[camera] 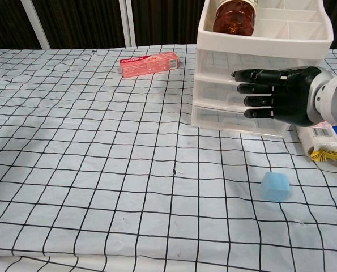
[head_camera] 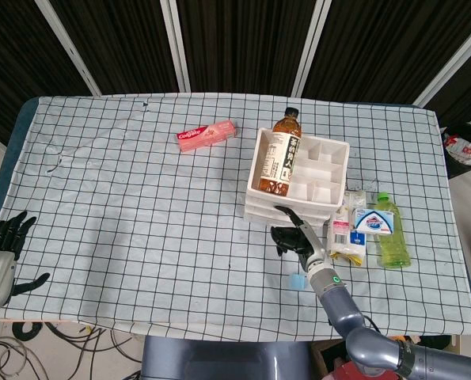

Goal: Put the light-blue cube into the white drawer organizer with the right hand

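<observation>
A table under a white cloth with a black grid (head_camera: 140, 237) carries a white plastic drawer organizer (camera: 259, 73) with stacked drawers and open top compartments, one holding a brown tea bottle (head_camera: 283, 150). The right hand (camera: 281, 93), black with fingers partly bent and holding nothing, hovers in front of the drawers. The left hand (head_camera: 5, 245) hovers at the table's left edge, fingers spread and empty. The small light-blue cube (camera: 275, 186) sits on the cloth, below the right hand, apart from it.

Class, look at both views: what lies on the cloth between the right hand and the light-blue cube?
Nothing: between the right hand and the light-blue cube the chest view shows only bare checked cloth.
</observation>
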`<state>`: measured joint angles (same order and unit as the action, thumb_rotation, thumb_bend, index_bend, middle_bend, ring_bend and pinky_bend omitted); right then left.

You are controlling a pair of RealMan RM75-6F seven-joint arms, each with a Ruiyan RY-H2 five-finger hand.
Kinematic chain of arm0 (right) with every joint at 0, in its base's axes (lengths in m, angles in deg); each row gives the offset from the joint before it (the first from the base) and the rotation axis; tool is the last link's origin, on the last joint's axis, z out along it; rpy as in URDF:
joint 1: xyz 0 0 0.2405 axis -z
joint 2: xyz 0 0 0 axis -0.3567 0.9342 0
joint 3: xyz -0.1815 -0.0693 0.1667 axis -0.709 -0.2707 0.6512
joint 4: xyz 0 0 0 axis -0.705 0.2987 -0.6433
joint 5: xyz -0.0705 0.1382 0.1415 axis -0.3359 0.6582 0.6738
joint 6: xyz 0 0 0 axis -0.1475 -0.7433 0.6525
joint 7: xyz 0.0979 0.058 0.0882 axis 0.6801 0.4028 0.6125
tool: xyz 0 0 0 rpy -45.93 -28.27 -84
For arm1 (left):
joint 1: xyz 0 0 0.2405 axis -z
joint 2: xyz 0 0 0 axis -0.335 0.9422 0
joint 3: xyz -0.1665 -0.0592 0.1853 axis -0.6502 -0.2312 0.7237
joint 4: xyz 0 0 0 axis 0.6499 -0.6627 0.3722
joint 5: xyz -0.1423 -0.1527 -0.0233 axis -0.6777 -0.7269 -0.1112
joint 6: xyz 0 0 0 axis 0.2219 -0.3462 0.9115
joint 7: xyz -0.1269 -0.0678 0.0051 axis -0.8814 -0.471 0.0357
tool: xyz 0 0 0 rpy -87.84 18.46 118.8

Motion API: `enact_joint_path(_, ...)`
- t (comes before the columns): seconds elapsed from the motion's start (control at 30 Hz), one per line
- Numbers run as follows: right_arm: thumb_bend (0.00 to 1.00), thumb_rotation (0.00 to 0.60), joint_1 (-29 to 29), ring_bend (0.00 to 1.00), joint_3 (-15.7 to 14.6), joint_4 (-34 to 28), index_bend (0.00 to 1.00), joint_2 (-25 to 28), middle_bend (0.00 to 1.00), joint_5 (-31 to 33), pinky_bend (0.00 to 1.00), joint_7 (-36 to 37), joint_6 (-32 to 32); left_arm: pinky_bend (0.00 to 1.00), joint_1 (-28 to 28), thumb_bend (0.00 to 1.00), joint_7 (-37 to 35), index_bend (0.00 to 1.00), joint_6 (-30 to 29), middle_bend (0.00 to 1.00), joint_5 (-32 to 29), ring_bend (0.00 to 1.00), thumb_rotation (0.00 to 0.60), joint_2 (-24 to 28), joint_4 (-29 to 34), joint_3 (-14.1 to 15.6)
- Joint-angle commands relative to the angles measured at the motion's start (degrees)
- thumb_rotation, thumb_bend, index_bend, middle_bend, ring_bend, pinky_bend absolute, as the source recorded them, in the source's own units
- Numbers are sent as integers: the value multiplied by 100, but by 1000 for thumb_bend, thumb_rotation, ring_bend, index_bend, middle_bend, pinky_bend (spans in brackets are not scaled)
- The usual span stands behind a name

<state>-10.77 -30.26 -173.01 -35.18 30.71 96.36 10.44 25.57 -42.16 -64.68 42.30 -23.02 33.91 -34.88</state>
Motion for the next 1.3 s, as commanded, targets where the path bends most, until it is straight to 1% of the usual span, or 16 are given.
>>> enact_joint_path(0.03,453,600,-12,847,11,4,161,8,792,24,737,-10,9,0,-1,22,-2,0,0,0,0,0,600,2,2,1)
enact_joint_path(0.7,454,600,-38,847,31,56,163,-6,793,131,737,-3,68,0,-7,22,2,0,-12,0,1,0,600,0,3,-1)
enact_joint_path(0.8,453,600,-40,847,33,66,185,-6,793,138,737,-3,78,0,-6,22,3,0,-11,0,5,0,600,2,6,1)
enact_joint_path(0.97,453,600,-48,847,34,83,263,-12,793,178,737,4,100,0,-10,22,-6,0,-13,0,5,0,600,6,15,4)
enact_joint_path(1.1,462,600,-45,847,26,69,303,-3,793,179,737,2,122,0,-20,22,-12,0,-25,0,5,0,600,12,21,6)
enact_joint_path(1.3,468,600,-2,847,-1,-14,315,45,793,141,737,19,171,0,-18,22,7,0,-24,0,34,0,600,3,17,22)
